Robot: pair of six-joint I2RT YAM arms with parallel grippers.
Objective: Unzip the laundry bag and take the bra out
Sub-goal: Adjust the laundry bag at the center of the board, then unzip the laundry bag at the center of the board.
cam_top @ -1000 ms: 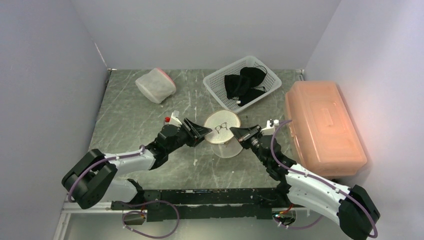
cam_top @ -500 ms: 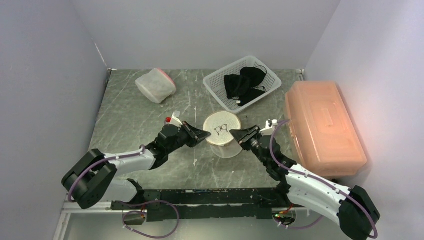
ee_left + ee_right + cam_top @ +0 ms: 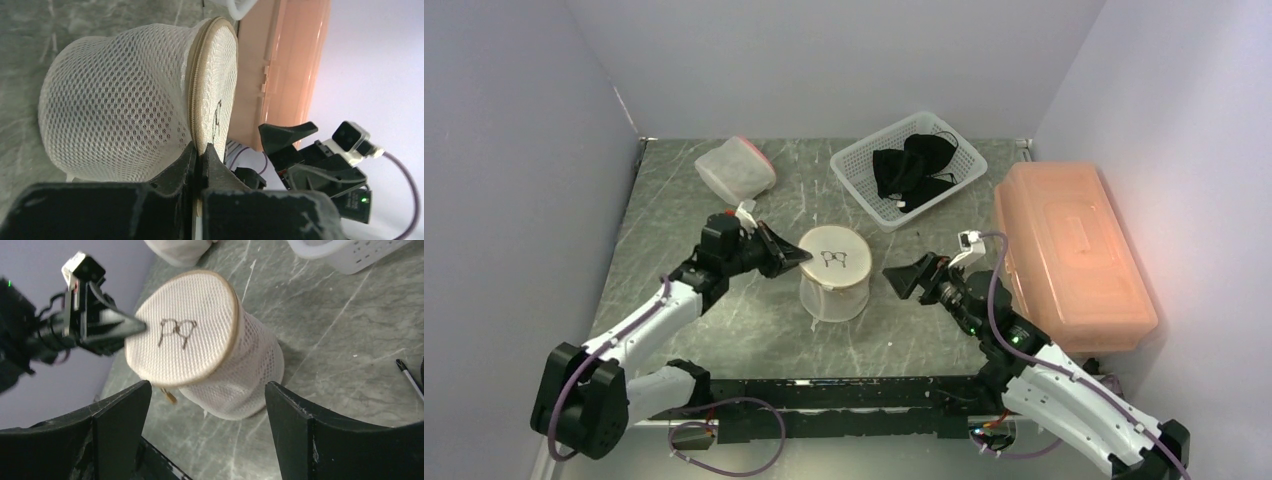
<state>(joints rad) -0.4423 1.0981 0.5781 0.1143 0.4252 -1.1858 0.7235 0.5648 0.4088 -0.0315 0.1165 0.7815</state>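
Laundry bag [image 3: 834, 285]: we see it standing upright in the middle of the table [image 3: 724, 200].
Left gripper [image 3: 802, 262]: fingers pressed together, pinching the bag's tan zip rim on its left side.
Right gripper [image 3: 892, 283]: jaws spread wide, just right of the bag and not touching it.
Bra: hidden, we cannot tell.

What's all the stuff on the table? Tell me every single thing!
laundry bag: one, white mesh with a tan zip rim, middle of the table
second mesh bag: one, white with some pink, back left
basket: one, white, back middle
clothes: one pile, black, inside the basket
box: one, orange, lid shut, right side
table: one, grey marbled
left claw: one, black, shut on the laundry bag's rim
right claw: one, black, open, right of the laundry bag, not touching it
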